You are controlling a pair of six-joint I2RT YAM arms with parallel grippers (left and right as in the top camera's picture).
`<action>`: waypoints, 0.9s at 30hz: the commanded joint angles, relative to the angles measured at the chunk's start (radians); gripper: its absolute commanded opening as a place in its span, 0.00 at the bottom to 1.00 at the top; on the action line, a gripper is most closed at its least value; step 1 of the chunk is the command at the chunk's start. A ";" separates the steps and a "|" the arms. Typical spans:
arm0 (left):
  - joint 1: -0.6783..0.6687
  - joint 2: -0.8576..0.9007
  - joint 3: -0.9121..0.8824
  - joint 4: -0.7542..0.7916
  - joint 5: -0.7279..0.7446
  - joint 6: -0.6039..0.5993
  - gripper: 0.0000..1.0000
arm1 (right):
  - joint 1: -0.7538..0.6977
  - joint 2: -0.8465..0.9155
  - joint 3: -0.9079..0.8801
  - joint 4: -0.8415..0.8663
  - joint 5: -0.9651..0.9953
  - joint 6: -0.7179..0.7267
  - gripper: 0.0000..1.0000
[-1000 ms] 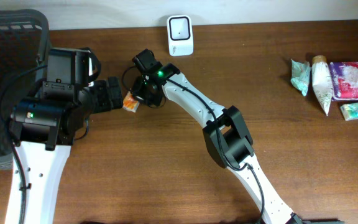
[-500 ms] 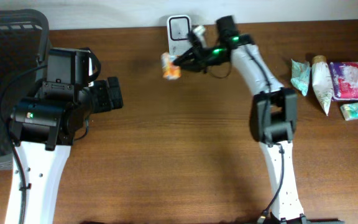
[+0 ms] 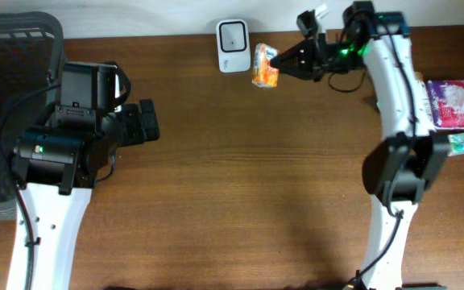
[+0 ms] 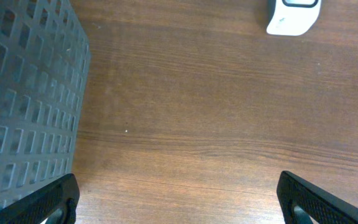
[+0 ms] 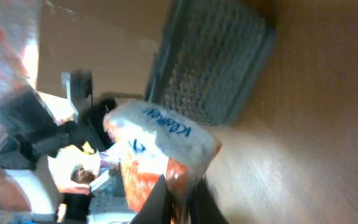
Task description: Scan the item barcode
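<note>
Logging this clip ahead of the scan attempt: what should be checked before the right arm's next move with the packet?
1. Grip: the right gripper is shut on the packet: ok.
2. Position: packet over the scanner: not ok, in the overhead view it is just to the scanner's right.
3. Barcode turned toward the scanner: cannot tell.
4. The left gripper is open, empty and away from the scanner: ok.
</note>
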 commanded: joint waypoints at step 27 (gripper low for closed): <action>0.005 -0.002 0.008 -0.001 -0.004 -0.006 0.99 | 0.288 0.002 -0.014 0.583 1.598 0.238 0.04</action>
